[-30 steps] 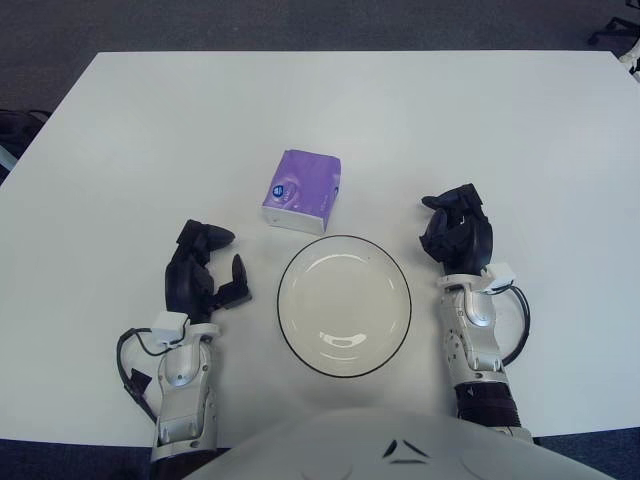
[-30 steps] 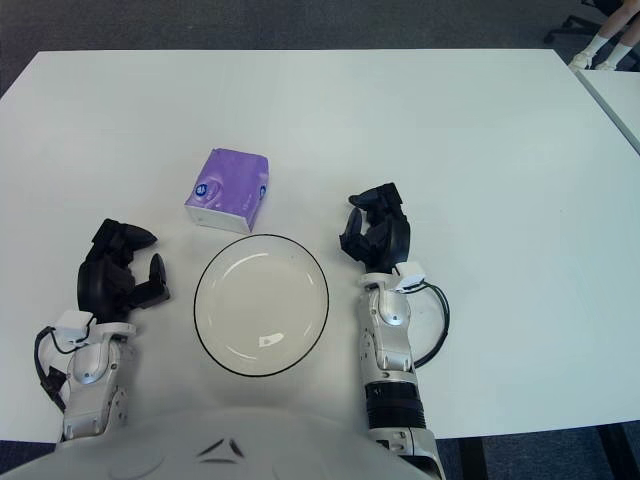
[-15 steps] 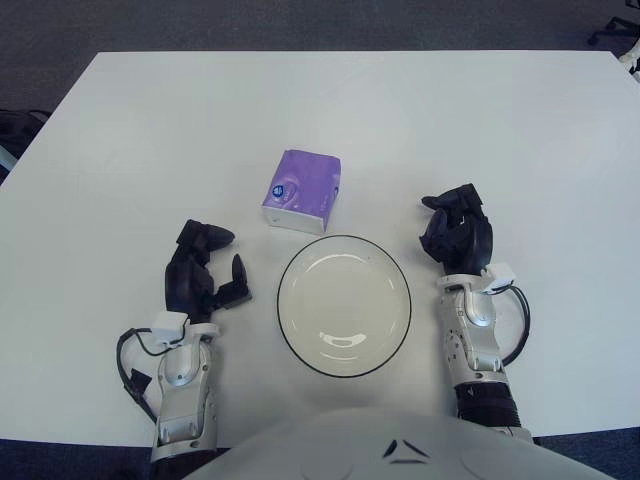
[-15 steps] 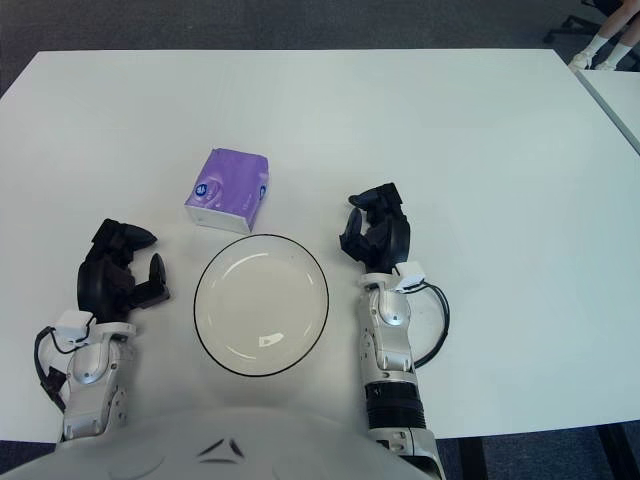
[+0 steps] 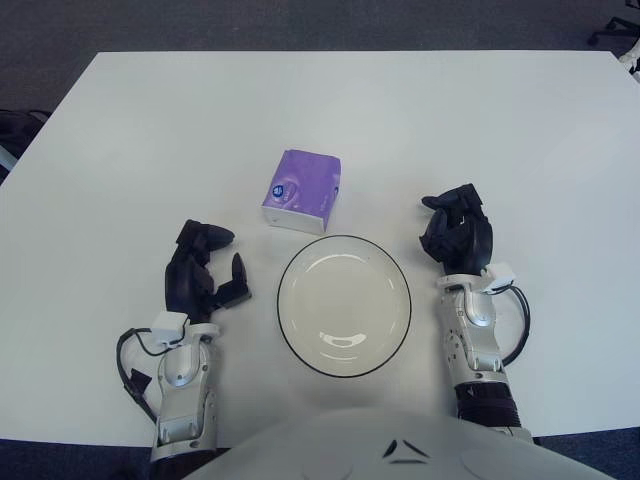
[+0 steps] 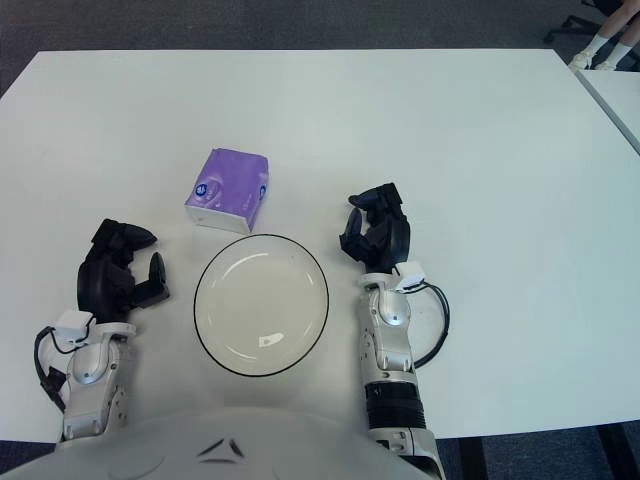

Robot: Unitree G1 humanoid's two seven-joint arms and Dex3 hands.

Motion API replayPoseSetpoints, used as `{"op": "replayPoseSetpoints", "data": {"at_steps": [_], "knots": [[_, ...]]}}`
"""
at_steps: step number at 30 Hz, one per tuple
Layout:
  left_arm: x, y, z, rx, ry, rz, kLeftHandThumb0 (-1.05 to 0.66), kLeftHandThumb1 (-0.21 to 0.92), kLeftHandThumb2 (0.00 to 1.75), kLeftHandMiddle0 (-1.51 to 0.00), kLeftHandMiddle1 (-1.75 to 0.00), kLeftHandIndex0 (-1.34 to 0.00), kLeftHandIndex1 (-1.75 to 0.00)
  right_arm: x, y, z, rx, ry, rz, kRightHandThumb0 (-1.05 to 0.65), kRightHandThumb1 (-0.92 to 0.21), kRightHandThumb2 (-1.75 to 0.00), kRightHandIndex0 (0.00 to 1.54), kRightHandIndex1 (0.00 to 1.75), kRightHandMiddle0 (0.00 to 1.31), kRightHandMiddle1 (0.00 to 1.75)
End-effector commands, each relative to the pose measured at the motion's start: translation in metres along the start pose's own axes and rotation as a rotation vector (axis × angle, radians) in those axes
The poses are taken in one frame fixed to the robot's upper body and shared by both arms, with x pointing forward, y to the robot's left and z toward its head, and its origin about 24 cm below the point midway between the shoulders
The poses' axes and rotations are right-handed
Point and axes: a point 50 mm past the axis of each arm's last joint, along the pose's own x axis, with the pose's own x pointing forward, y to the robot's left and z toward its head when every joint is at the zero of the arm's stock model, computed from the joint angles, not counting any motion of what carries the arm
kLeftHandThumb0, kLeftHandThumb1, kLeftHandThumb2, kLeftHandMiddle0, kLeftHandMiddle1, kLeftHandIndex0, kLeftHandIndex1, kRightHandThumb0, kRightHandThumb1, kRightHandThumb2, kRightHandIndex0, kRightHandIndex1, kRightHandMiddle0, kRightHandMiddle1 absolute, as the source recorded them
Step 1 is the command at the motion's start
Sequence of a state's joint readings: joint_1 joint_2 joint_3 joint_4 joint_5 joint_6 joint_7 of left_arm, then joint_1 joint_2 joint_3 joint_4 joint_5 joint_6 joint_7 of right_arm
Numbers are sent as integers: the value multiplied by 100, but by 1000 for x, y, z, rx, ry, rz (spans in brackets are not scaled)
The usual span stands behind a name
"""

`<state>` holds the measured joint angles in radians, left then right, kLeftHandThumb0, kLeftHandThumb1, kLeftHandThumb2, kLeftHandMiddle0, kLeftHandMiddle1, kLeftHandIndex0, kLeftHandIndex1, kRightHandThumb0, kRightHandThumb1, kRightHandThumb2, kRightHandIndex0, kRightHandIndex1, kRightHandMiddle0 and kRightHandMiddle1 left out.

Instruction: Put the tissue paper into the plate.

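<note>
A purple tissue pack (image 5: 302, 189) lies flat on the white table (image 5: 320, 110), just beyond the plate's far-left rim. The white plate (image 5: 344, 304) with a dark rim sits near the front edge and holds nothing. My left hand (image 5: 203, 272) shows left of the plate, fingers loosely curled around nothing. My right hand (image 5: 456, 231) shows right of the plate, fingers relaxed and empty. Both hands are well apart from the pack.
Cables loop from each wrist, one by the left forearm (image 5: 132, 365) and one by the right forearm (image 5: 518, 320). Dark carpet (image 5: 300, 25) lies beyond the table's far edge. A second table's corner (image 6: 615, 95) shows at the right.
</note>
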<state>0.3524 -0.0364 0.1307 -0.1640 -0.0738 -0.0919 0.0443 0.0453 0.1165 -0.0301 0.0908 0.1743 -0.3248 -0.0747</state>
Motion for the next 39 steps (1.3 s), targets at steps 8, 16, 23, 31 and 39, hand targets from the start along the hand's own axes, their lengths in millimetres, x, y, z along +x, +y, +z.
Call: {"op": "replayPoseSetpoints", "data": {"at_steps": [8,16,23,31,39], "knots": [[4,2,1,47,30,27,-1,28,138,-64,-173,-41,-175,-33,-20,-44,-11,285,-119,-41,-57,-100,65,154,42,175],[13,1,36,271,-130,80,-18,64,89,-52,-167,-27,-175,-33,-18,-44,-8,283,-121,-41,-57,-100,64,153,41,175],[19,-2,52,509,-197,137,-34,90,56,-42,-157,-19,-175,-33,-18,-44,-12,283,-116,-40,-58,-99,64,153,41,175],[30,-12,90,754,-208,129,-79,92,102,-26,-170,-1,-170,-32,-18,-44,-3,292,-122,-40,-60,-97,63,152,40,175],[34,-25,110,927,-159,118,-93,92,102,-4,-174,0,-168,-30,-16,-44,10,300,-126,-40,-60,-96,62,151,39,175]]}}
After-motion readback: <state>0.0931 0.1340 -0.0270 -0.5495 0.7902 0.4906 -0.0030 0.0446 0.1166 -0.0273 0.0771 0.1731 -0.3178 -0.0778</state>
